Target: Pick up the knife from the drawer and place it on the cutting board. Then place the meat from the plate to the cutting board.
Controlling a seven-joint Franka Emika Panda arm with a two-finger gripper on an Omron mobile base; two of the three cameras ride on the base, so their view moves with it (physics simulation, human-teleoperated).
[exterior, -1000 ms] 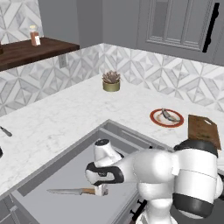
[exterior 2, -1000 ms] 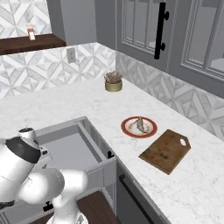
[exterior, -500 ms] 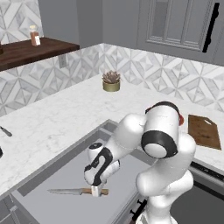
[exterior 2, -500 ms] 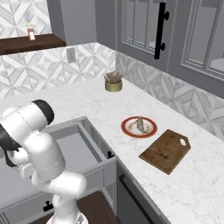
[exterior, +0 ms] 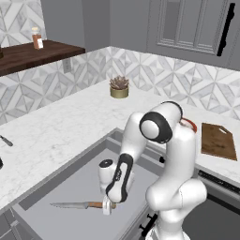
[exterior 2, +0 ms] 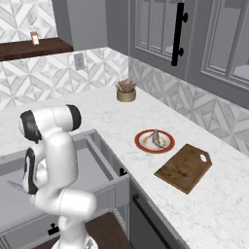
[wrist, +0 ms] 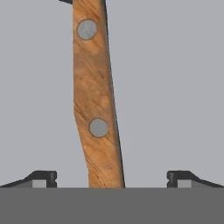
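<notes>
The marble worktop [exterior 2: 214,204] runs around an inner corner, and the wide grey drawer [exterior: 70,187] stands pulled out from its front edge, its flat floor bare but for the knife. The white arm [exterior: 161,154] bends down from the worktop's front edge into the drawer. The dark brown cutting board [exterior 2: 184,167] lies near the front edge of the worktop, with its handle tab turned toward the back wall. Just beside it, toward the inner corner, sits the red-rimmed plate [exterior 2: 146,146] with the meat [exterior 2: 156,138] on its pale centre. The knife [exterior: 77,205] lies flat on the drawer floor, blade pointing away from the arm. The pincer [exterior: 108,206] hangs directly over the orange-brown handle, its fingers [wrist: 41,178] spread wide on either side of the wood and gripping nothing. A small potted plant [exterior 2: 126,90] stands by the back wall.
</notes>
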